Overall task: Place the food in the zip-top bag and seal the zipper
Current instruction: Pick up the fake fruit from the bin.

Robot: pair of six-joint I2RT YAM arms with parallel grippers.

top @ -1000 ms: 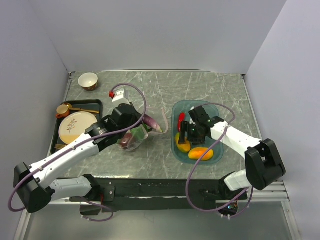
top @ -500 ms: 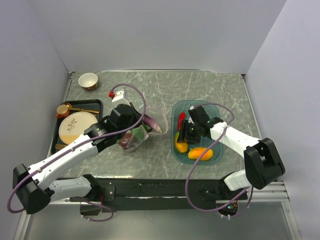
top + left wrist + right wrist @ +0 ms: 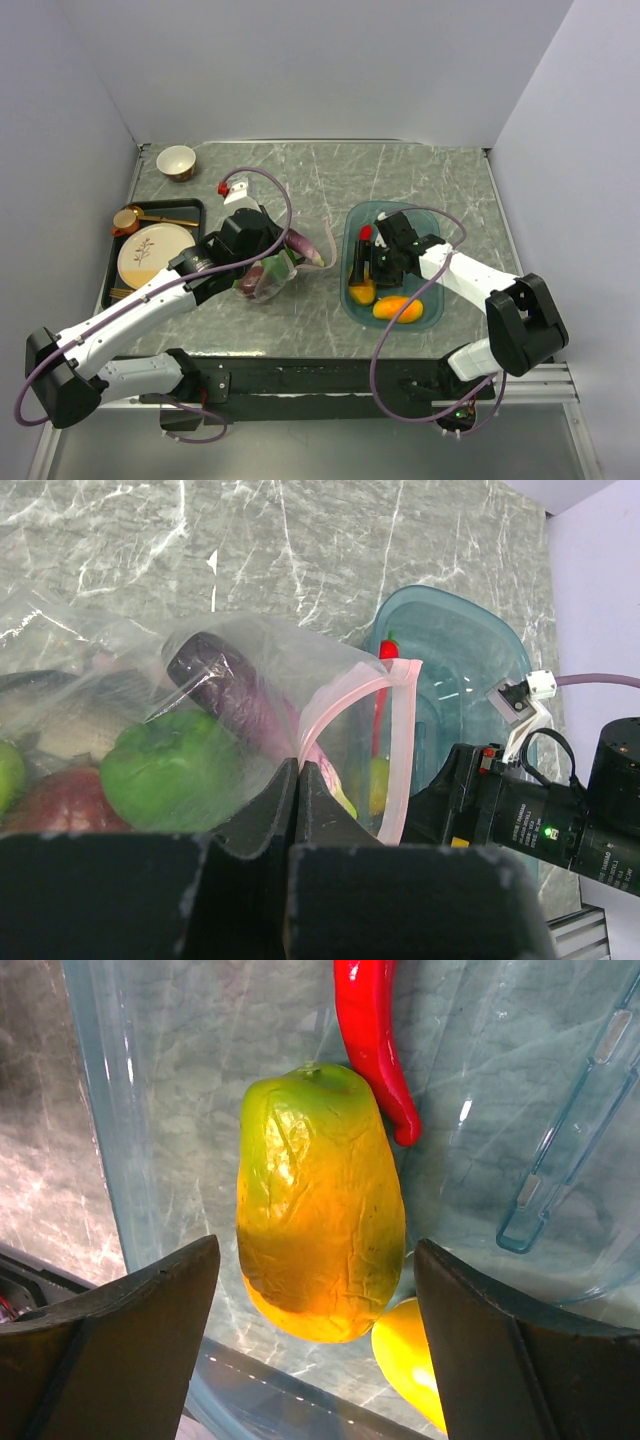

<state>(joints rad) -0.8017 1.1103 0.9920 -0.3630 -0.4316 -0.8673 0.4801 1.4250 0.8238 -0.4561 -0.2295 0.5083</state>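
Grey-green marbled tabletop (image 3: 300,170) carried the whole job. Nearest the arm bases, two orange-yellow mangoes lay in the teal tray (image 3: 420,208), and the right gripper (image 3: 315,1290) hung over the larger mango (image 3: 320,1220), released, its fingers spread wide to either side with a gap showing on both. The second mango (image 3: 420,1360) lay just beside the first, and the red chili (image 3: 370,1030) touched its far end.

Across from the tray, the left gripper (image 3: 298,780) was clenched on the rim of the zip-top bag (image 3: 250,670), holding its mouth toward the tray with the zipper (image 3: 400,750) unsealed. Inside lay the purple eggplant (image 3: 220,680), the green pepper (image 3: 170,765) and the dark red apple (image 3: 60,805).

The step looked like picking the next fruit. It called for lowering, closing squarely across the mango without catching the chili, then carrying it to the held mouth.

Farther back sat a cream plate (image 3: 155,250) on a dark tray, a small bowl (image 3: 176,160) in the corner, and plain pale walls.
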